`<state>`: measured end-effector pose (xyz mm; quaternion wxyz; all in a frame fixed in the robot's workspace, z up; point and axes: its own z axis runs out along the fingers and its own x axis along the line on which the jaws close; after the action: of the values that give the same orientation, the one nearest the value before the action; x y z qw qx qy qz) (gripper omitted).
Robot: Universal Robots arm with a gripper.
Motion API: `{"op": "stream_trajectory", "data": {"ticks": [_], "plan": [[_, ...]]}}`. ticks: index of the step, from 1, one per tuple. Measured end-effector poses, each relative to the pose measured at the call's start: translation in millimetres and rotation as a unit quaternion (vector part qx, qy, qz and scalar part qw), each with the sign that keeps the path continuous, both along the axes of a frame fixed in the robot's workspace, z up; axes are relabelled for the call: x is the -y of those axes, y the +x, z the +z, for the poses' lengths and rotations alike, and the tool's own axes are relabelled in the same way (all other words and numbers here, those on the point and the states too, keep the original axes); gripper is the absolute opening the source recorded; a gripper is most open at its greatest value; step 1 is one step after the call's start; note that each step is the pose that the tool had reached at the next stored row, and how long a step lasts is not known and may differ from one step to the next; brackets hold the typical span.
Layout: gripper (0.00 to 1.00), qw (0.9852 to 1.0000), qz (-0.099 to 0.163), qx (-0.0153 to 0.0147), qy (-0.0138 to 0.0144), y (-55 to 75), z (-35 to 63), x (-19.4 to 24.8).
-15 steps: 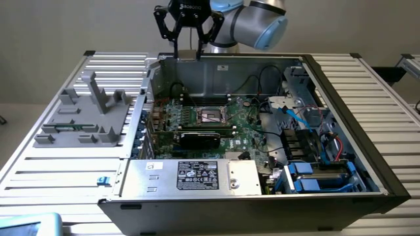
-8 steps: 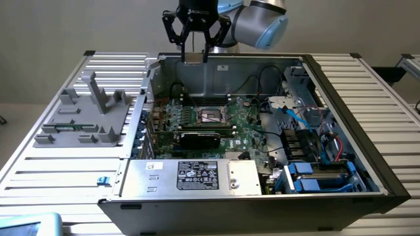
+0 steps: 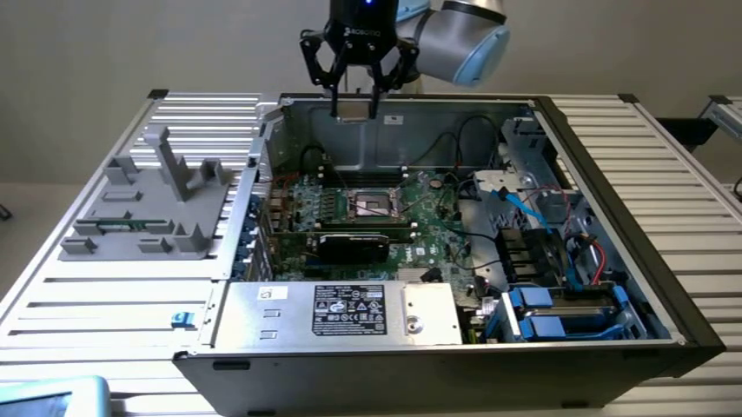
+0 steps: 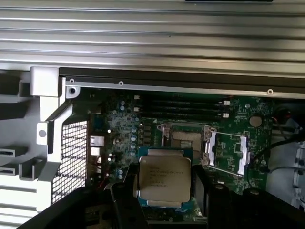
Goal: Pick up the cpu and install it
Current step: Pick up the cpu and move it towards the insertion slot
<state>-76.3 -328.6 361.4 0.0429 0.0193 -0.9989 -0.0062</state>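
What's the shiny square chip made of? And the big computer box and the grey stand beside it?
The cpu: its top looks like silvery metal with a satin shine and printed writing; the thin green rim looks like circuit board. The computer case: probably bare sheet metal, thin grey folded walls. The grey stand: likely matte plastic, dull with no gleam.
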Motion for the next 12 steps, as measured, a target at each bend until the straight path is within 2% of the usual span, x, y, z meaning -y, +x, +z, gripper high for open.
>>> {"op": "stream_trajectory", "data": {"ticks": [12], "plan": [[0.55, 1.0, -0.002, 0.0005, 0.0001, 19.2, -21.7, 0.5]]}}
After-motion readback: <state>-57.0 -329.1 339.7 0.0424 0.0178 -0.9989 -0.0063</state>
